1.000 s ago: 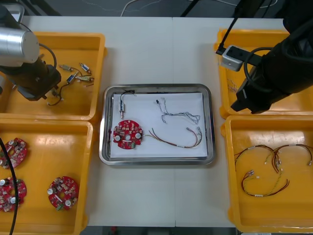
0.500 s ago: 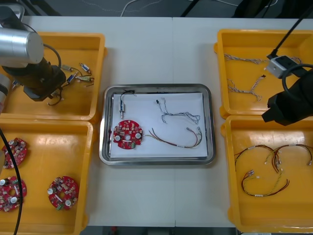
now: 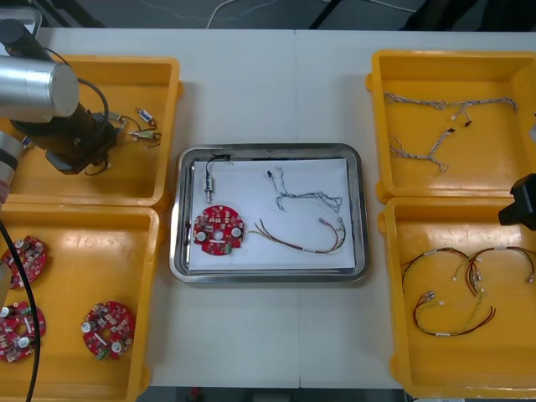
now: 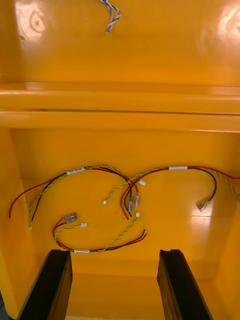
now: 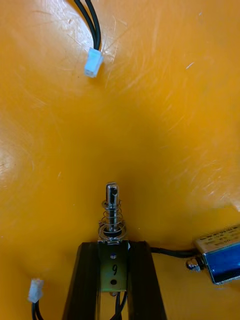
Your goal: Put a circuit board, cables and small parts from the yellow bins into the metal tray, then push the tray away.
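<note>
I'm clenching left claw point(image 5: 114, 248) on small metal part point(image 5: 113, 212) left of metal tray point(image 3: 268, 151) for transfer; right claw point(image 4: 114, 260) released, moving right of it.

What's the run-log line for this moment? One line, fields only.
left gripper: shut on small metal part in far left bin | right gripper: open above red and yellow cables

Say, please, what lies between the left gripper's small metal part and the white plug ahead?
Left wrist view: only bare bin floor separates the small metal part in the left gripper from the white plug.
</note>
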`<state>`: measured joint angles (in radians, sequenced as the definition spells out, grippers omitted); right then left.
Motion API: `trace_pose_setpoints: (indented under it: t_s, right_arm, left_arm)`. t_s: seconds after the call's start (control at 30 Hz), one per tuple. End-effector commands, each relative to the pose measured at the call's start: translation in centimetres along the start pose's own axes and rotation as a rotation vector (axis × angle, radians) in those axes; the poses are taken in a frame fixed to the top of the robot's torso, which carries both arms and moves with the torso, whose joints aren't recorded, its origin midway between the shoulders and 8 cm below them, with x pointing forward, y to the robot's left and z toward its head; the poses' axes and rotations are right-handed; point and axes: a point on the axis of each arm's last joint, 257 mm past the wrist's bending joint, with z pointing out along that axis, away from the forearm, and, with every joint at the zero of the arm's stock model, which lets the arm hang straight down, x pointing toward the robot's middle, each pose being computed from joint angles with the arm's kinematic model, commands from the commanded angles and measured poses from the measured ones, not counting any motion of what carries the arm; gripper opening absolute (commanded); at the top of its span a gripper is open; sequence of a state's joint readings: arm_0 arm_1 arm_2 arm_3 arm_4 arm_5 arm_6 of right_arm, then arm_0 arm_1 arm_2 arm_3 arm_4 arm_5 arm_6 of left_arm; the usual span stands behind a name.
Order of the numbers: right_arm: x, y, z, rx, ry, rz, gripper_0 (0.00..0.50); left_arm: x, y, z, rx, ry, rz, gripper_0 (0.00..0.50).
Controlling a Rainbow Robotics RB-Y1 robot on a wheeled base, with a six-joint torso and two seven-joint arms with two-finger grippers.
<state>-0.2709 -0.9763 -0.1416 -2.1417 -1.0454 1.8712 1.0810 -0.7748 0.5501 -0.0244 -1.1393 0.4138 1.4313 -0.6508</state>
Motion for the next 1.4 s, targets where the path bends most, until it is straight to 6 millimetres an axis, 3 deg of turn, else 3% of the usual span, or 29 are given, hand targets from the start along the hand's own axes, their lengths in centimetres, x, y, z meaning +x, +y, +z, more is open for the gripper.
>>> trace_pose_setpoints:
  t_s: [0.03, 0.2, 0.33, 0.47, 0.67, 1.07, 1.4]
  right_arm:
    - [0.1, -3.3, -1.1, 0.1, -0.031, 0.039, 0.5]
    - [0.0, -4.1, -0.8, 0.124, -0.04, 0.057, 0.5]
    - [-0.1, -4.2, -0.7, 0.124, -0.05, 0.062, 0.5]
    - [-0.2, -3.7, -0.6, 0.104, -0.051, 0.056, 0.5]
    - [0.0, -3.1, -0.4, 0.079, -0.046, 0.055, 0.5]
    - [0.0, -3.1, -0.3, 0.076, -0.05, 0.057, 0.5]
    - [0.0, -3.1, -0.3, 0.076, -0.05, 0.057, 0.5]
  left_arm:
    - [0.4, 0.3, 0.3, 0.002, -0.007, 0.099, 0.0]
    - [-0.3, 0.3, -0.9, -0.004, -0.021, 0.111, 0.0]
    - [-0.8, 0.1, -3.3, -0.009, -0.03, 0.13, 0.0]
    - [-1.1, -0.2, -7.4, -0.018, -0.052, 0.177, 0.0]
    - [-0.4, -0.5, -11.1, -0.026, -0.07, 0.226, 0.0]
    - [1.2, -1.1, -15.2, 0.002, -0.069, 0.413, 0.0]
    - [7.8, -5.4, -17.0, 0.107, -0.048, 0.636, 0.0]
